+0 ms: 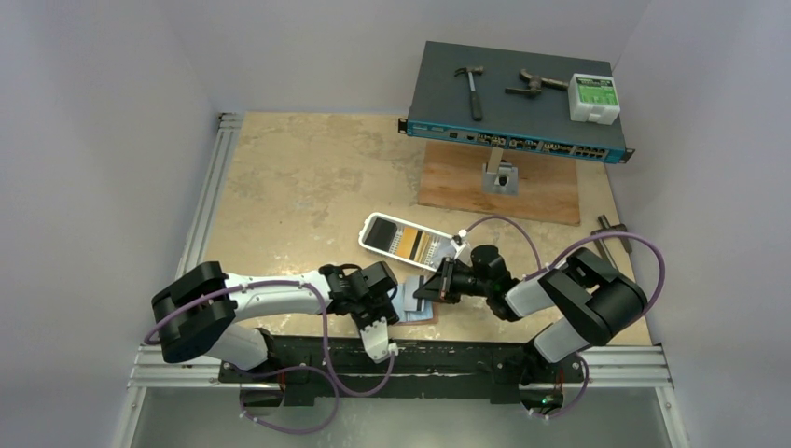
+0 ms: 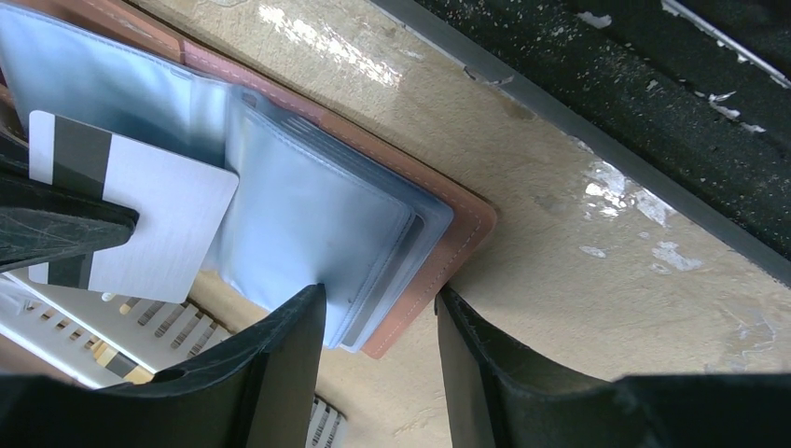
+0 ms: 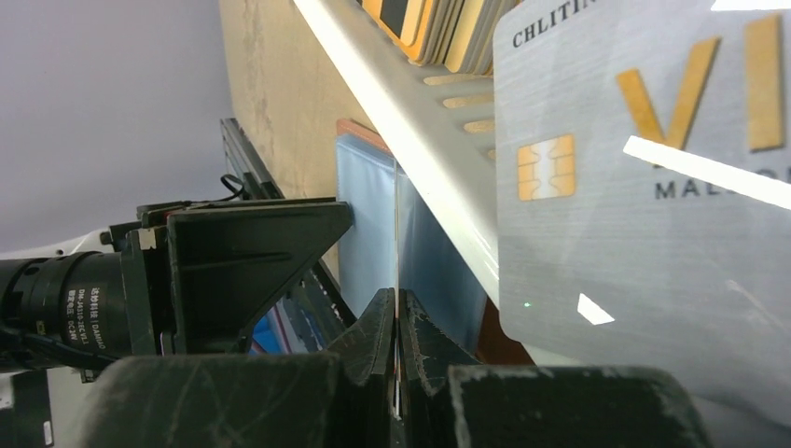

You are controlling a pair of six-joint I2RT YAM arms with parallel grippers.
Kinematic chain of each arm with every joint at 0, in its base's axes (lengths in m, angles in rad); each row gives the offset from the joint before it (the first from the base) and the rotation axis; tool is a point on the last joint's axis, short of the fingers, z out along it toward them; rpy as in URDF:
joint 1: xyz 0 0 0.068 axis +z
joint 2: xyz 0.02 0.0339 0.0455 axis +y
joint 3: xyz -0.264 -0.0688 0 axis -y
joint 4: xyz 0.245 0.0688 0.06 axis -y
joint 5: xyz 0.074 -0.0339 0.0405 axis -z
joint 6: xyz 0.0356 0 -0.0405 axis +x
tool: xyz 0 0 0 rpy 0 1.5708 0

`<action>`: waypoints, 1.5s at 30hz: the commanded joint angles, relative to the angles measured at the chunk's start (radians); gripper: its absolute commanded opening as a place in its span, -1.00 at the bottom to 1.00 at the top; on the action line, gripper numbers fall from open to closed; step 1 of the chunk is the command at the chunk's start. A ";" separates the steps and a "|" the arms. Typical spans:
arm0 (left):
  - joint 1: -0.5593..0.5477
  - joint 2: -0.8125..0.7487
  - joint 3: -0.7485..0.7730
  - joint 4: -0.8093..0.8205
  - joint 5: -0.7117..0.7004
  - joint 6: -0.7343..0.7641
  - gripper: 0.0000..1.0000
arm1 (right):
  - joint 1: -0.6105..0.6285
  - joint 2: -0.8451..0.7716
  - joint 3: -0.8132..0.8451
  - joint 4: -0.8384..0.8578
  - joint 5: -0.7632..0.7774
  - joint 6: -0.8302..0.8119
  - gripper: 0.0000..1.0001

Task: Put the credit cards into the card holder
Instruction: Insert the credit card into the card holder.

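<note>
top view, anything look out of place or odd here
A hammer and another metal tool lie on top of the network switch at the far side, beside a white box: an odd place for tools. Nothing looks spilled or broken.

Noted matt, stitched reddish-brown leather on the card holder (image 2: pixel 471 224); found its sleeves (image 2: pixel 317 205) clear, glossy plastic; saw a brushed silvery sheen on the credit card (image 3: pixel 606 261); judged the tray (image 3: pixel 410 121) smooth white plastic; marked the table (image 2: pixel 578 271) mottled, stone-like, glossy in patches.
</note>
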 commanded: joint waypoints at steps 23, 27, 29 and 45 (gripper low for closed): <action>-0.036 0.023 -0.012 -0.028 -0.005 -0.083 -0.06 | 0.077 -0.002 -0.012 0.004 0.047 0.016 -1.00; -0.039 0.027 -0.008 -0.030 -0.009 -0.081 -0.06 | 0.077 0.001 -0.020 0.001 0.050 0.015 -1.00; -0.040 0.029 -0.007 -0.031 -0.010 -0.083 -0.06 | 0.077 0.008 -0.024 0.004 0.047 0.015 -1.00; -0.050 0.032 -0.001 -0.044 -0.017 -0.085 -0.10 | 0.077 0.042 -0.021 -0.044 0.023 0.004 -1.00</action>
